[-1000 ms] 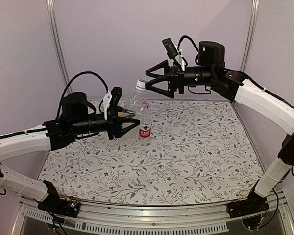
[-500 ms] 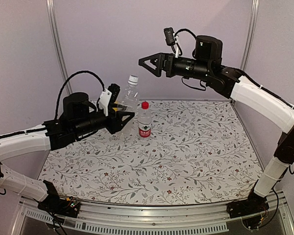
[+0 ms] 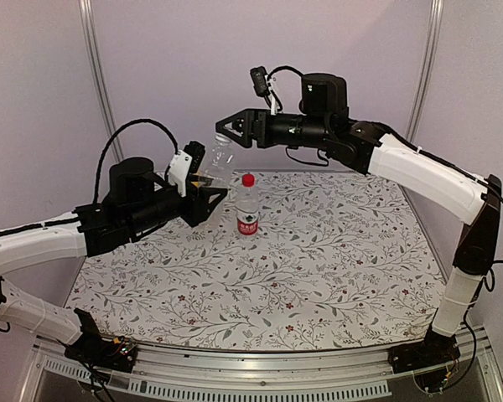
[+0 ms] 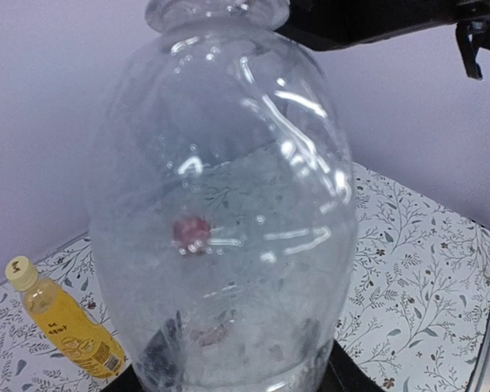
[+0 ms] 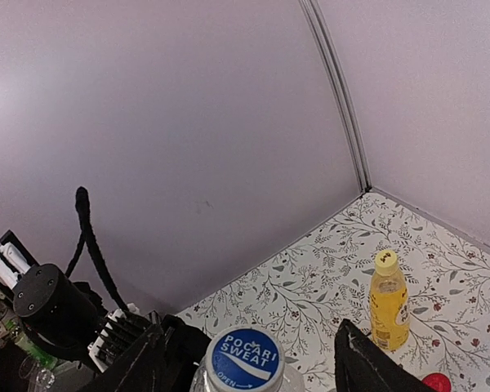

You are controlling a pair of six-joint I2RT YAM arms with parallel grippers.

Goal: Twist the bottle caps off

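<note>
My left gripper (image 3: 211, 188) is shut on the lower body of the clear unlabelled bottle (image 3: 219, 159), holding it tilted above the table; that bottle (image 4: 220, 204) fills the left wrist view. My right gripper (image 3: 224, 132) is open, its two fingers standing either side of the blue-white cap (image 5: 247, 359) with gaps showing. The red-label bottle (image 3: 247, 209) stands upright just right of them with its red cap (image 3: 248, 179) on. The yellow bottle (image 5: 388, 310) stands at the back with its yellow cap (image 5: 385, 260) on, and its body (image 4: 65, 327) also shows low left in the left wrist view.
The floral table mat (image 3: 318, 268) lies under everything. Purple walls close the back and sides, with metal corner posts (image 3: 96, 75). The left arm's black wrist and cable (image 5: 49, 310) sit close beside the held bottle.
My right gripper left the cap, rose and turned, then came back down and leftward around it with its jaws narrowing. The left gripper shifted the held bottle slightly left.
</note>
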